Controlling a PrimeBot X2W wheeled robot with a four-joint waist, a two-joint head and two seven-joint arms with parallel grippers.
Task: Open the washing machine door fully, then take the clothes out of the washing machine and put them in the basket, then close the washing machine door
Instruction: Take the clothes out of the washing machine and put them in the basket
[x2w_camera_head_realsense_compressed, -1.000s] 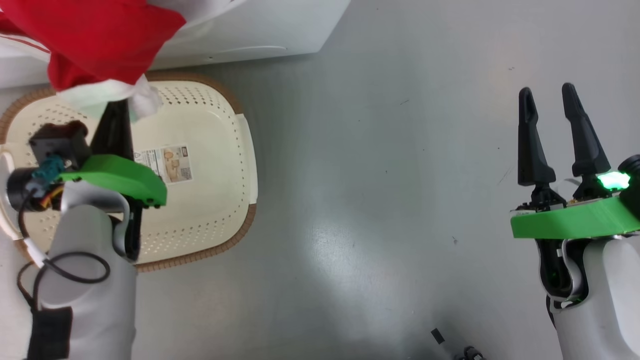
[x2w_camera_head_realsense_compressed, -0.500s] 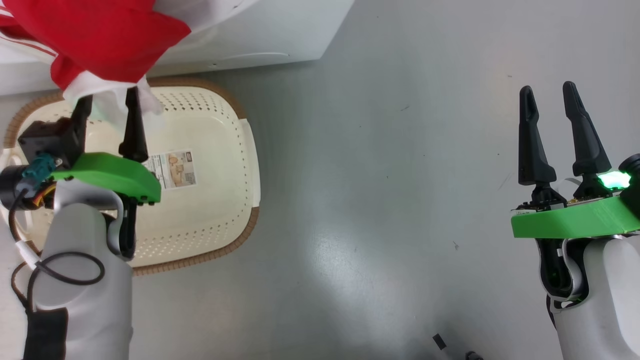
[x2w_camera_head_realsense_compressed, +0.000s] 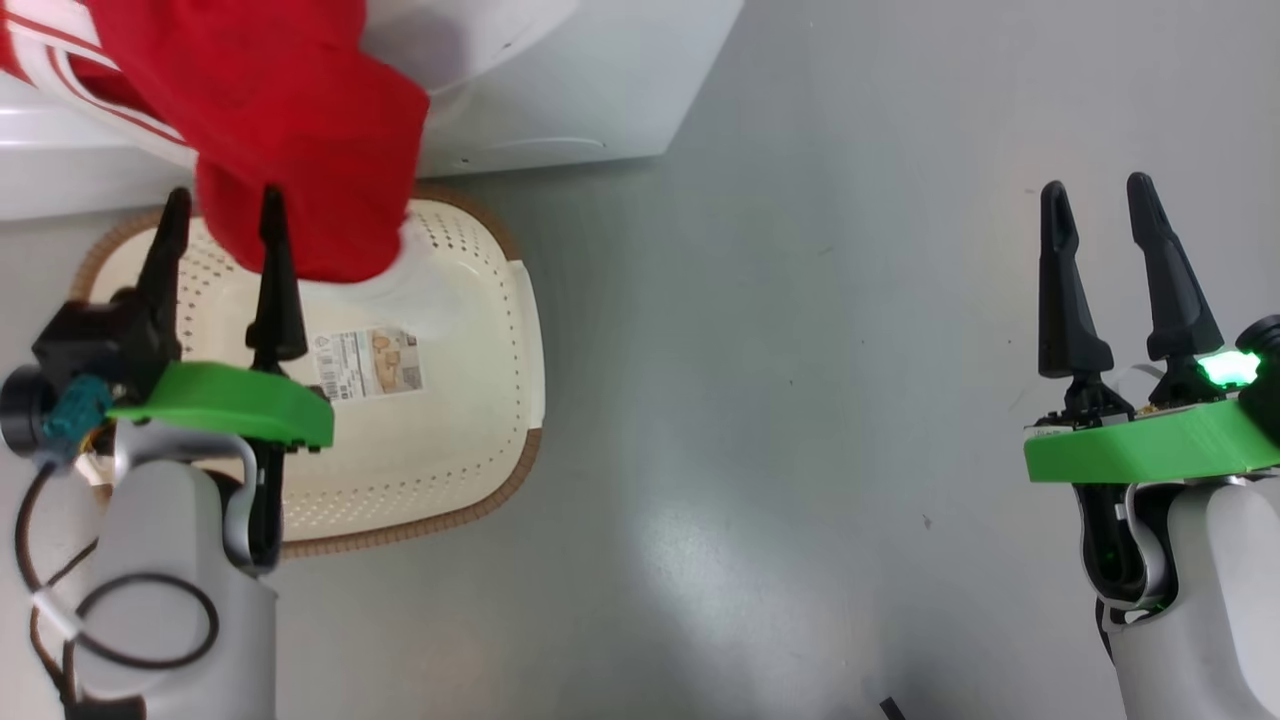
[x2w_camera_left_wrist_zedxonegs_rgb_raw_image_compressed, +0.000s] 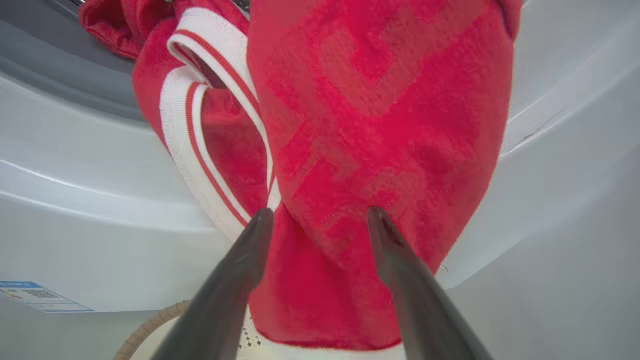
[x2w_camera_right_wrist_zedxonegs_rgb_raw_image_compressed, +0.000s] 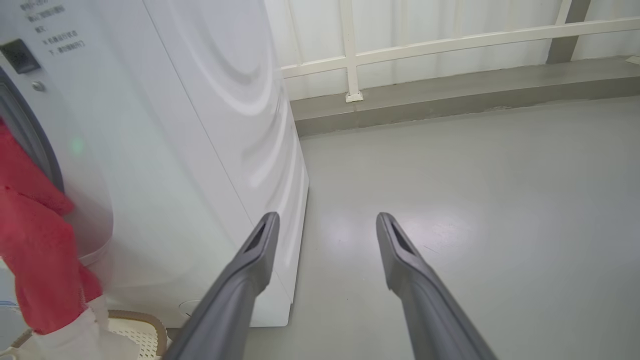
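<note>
Red clothes (x2w_camera_head_realsense_compressed: 300, 130) hang out of the washing machine (x2w_camera_head_realsense_compressed: 600, 90) and down into the cream basket (x2w_camera_head_realsense_compressed: 470, 400) on the floor in front of it. A white cloth end (x2w_camera_right_wrist_zedxonegs_rgb_raw_image_compressed: 70, 340) trails below the red cloth (x2w_camera_right_wrist_zedxonegs_rgb_raw_image_compressed: 35, 250) into the basket. My left gripper (x2w_camera_head_realsense_compressed: 224, 200) is open over the basket, its fingers apart on either side of the hanging red cloth (x2w_camera_left_wrist_zedxonegs_rgb_raw_image_compressed: 380, 125) and not pinching it. A red garment with white trim (x2w_camera_left_wrist_zedxonegs_rgb_raw_image_compressed: 200, 125) hangs beside it. Far to the right, my right gripper (x2w_camera_head_realsense_compressed: 1096, 187) is open and empty over bare floor. The washing machine door is out of view.
Grey floor (x2w_camera_head_realsense_compressed: 750, 400) stretches between the basket and my right arm. A paper label (x2w_camera_head_realsense_compressed: 370, 362) lies on the basket's bottom. In the right wrist view a low grey kerb (x2w_camera_right_wrist_zedxonegs_rgb_raw_image_compressed: 450, 100) and a white railing (x2w_camera_right_wrist_zedxonegs_rgb_raw_image_compressed: 350, 55) run behind the machine's side (x2w_camera_right_wrist_zedxonegs_rgb_raw_image_compressed: 200, 150).
My left gripper has opened and let go of the white cloth end. The red cloth now hangs lower, into the basket. The head camera has shifted a little.
</note>
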